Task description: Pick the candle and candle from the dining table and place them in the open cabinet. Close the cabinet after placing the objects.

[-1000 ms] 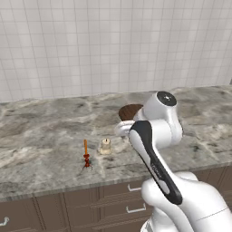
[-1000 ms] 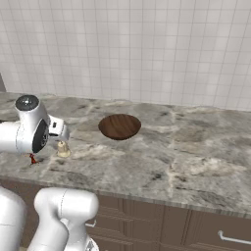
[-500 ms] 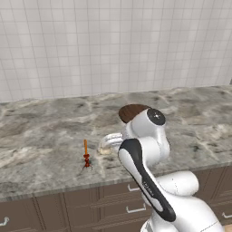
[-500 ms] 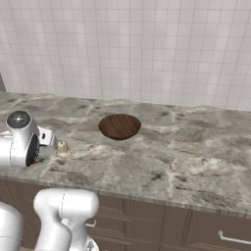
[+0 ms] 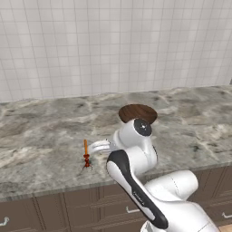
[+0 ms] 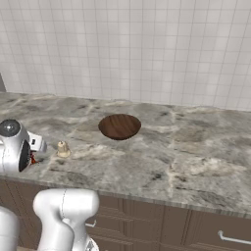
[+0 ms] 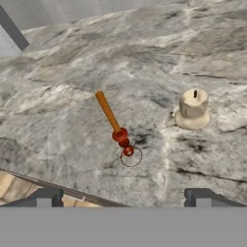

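A grey marbled desk (image 5: 41,136) ran along a white tiled wall. The thin orange taper candle (image 7: 108,112) stood upright in its small red holder near the desk's front edge, with the short cream candle (image 7: 193,109) just beside it on the right. A brown bowl (image 6: 119,126) sat farther back. The claw (image 7: 123,197) hovered above the taper with its tips spread wide, holding nothing.
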